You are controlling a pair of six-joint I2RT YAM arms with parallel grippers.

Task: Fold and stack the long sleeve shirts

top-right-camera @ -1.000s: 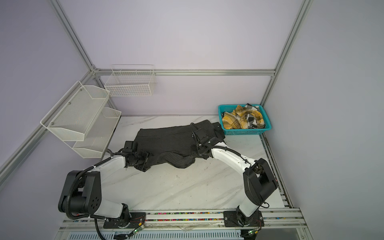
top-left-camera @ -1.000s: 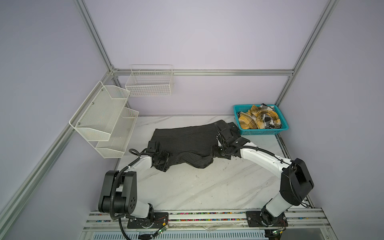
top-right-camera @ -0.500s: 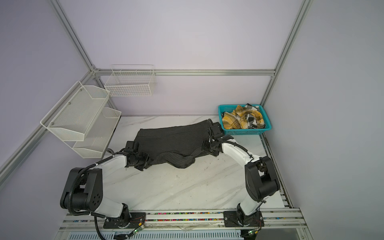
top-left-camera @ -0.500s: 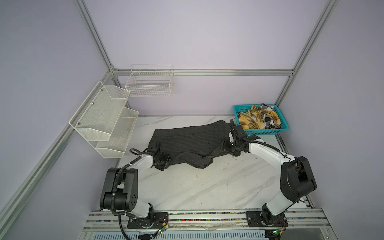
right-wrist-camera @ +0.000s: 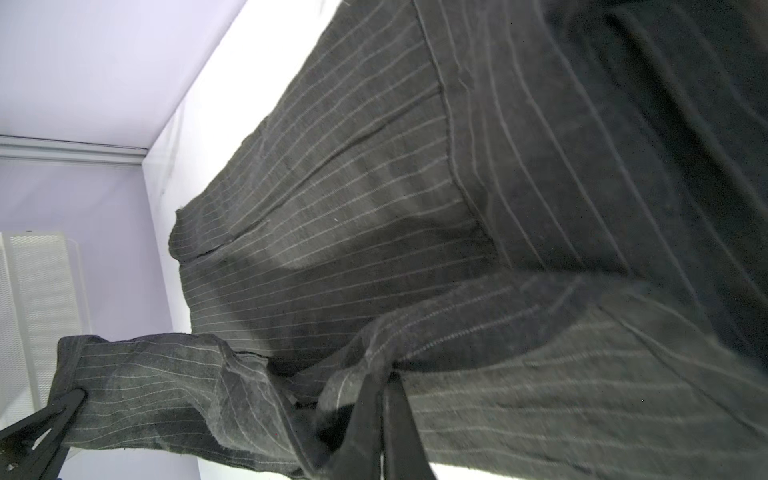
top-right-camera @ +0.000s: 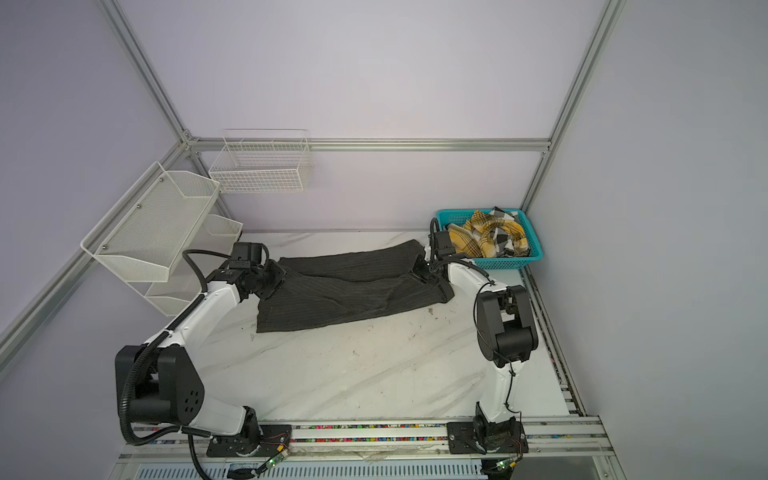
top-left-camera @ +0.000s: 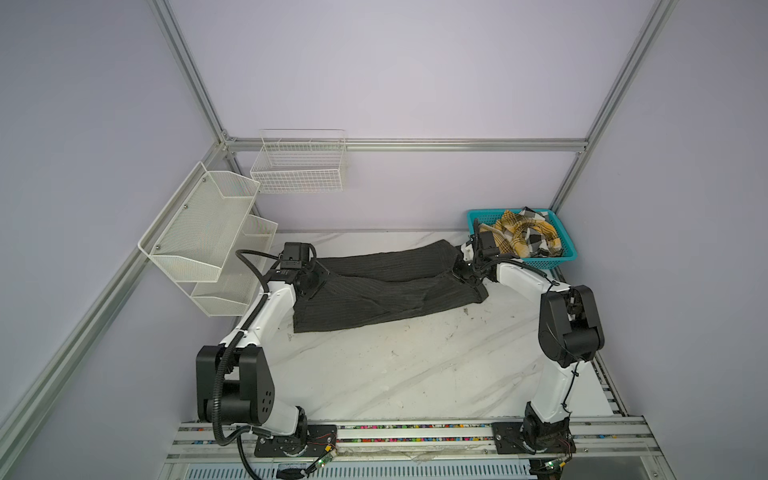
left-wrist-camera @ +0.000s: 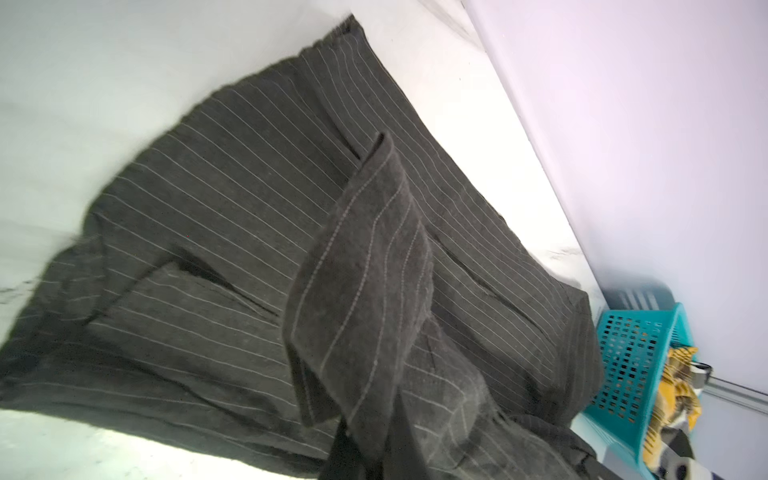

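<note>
The dark striped shirt lies near the table's back edge, long axis left to right. I can't tell which end is the collar. The plaid shirt is heaped in the basket at the back right corner. The left gripper and right gripper are each clamped on one end of the dark shirt.

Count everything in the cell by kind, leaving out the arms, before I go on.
Shirts: 2 (charcoal pinstripe shirt, plaid shirt)
Teal basket: 1
White wire basket: 1
White mesh rack: 1
Total: 5
</note>
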